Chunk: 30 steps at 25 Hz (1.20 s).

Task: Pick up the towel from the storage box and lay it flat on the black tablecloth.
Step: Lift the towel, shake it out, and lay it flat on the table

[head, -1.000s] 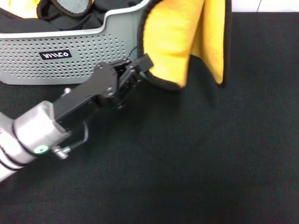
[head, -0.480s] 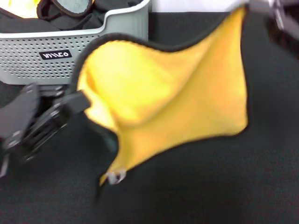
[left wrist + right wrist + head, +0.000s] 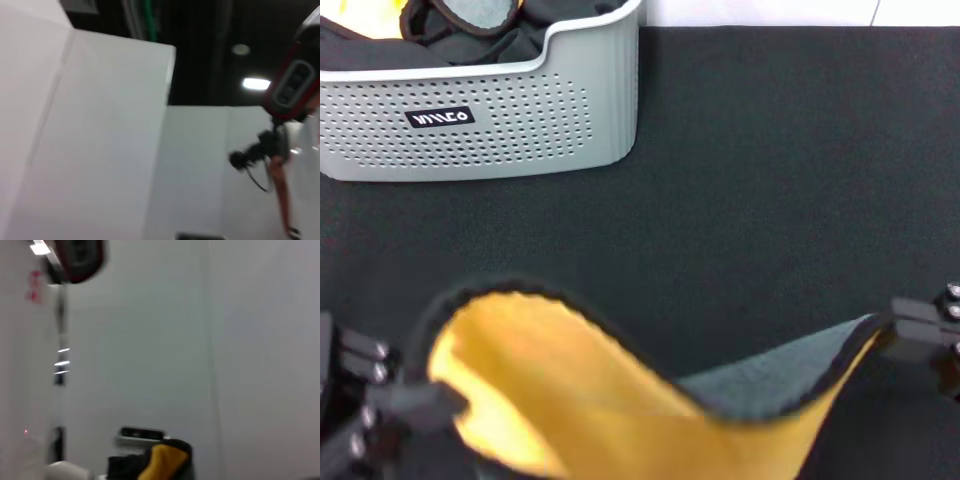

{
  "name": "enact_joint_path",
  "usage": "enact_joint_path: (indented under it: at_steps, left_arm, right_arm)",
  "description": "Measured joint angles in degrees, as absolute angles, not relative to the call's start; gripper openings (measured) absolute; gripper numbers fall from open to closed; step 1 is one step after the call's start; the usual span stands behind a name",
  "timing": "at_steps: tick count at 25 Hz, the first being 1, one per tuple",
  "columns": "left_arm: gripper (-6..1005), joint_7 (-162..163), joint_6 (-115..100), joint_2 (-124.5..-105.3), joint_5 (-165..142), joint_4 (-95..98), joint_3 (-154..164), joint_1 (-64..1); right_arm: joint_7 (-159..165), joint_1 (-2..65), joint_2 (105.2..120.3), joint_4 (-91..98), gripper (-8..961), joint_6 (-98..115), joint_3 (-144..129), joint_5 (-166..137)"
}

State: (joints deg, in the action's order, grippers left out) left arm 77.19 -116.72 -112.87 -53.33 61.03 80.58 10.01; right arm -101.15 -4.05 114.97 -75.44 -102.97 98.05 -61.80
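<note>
Stretched between the two claws, the towel (image 3: 620, 400) at the near edge of the head view, well clear of the storage box (image 3: 480, 110) at the far left. Long axis running side to side, from the left claw (image 3: 395, 405) at one corner to the right claw (image 3: 910, 335) at the opposite corner, each clenched on the black stitched edge. Sagging in the middle, with the yellow side toward the camera on the left and the grey side folded over near the right. Directly beneath and beyond it, only bare black tablecloth (image 3: 770, 150), so the coming move probably downward and forward, both arms equally near, neither better placed than the other. Whether the cloth already touches the tablecloth along its low part, impossible to tell, since the bottom of the picture cuts it off. Compared with half a second ago: then held high and farther away, close beside the box and spread almost upright; now pulled nearer to the robot body, lower, and wider apart, with the box fully uncovered. Both wrist views pointing away at walls, no help here.
</note>
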Motion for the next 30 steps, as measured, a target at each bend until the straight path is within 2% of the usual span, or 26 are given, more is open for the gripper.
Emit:
enact_joint_path:
  at_steps: [2, 4, 6, 8, 10, 12, 16, 18, 22, 30]
  left_arm:
    - [14, 76.71, -116.58, -113.67, -53.2, 56.27, 78.55, 7.6]
    - [14, 76.61, -116.48, -114.67, -54.34, 47.4, 74.82, 1.78]
    - [14, 75.73, -115.92, -114.87, -58.73, 34.38, 70.18, -7.38]
    - [15, 71.85, -112.17, -113.78, -64.7, 17.13, 66.08, -18.86]
    - [15, 67.88, -106.07, -113.1, -67.24, 4.99, 65.41, -26.46]
    - [15, 66.56, -99.78, -114.18, -67.67, -1.8, 66.35, -29.74]
    - [16, 66.65, -88.54, -117.99, -69.02, -1.03, 66.66, -29.99]
    - [16, 66.74, -84.45, -118.9, -70.56, 3.19, 66.62, -29.94]
    - [17, 65.92, -79.14, -119.26, -71.72, 8.41, 66.32, -30.08]
    - [18, 60.91, -72.69, -118.6, -72.85, 19.7, 66.48, -28.17]
  right_arm:
    - [-103.06, -3.65, 115.04, -70.1, 1, -102.5, 99.14, -61.01]
    - [-104.32, -1.29, 115.15, -62.72, 1, -101.66, 100.79, -60.36]
    - [-106.2, 2.53, 115.02, -53.71, 1, -99.88, 102.54, -60.01]
    - [-108.22, 6.4, 114.85, -46.05, 1, -97.02, 103.44, -59.98]
    - [-110.28, 10.41, 114.72, -39.17, 1, -92.74, 103.77, -59.94]
    - [-111.53, 13.39, 114.7, -34.56, 1, -89.05, 103.88, -59.7]
    - [-112.79, 18.59, 114.94, -27.04, 2, -80.38, 104.01, -59.18]
    - [-113.37, 20.54, 115.14, -25.03, 2, -76.39, 103.76, -59.15]
    - [-113.87, 22.6, 115.54, -24.13, 2, -70.4, 103.22, -59.18]
    - [-115.38, 23.55, 115.67, -24.01, 2, -67.62, 103.73, -59.14]
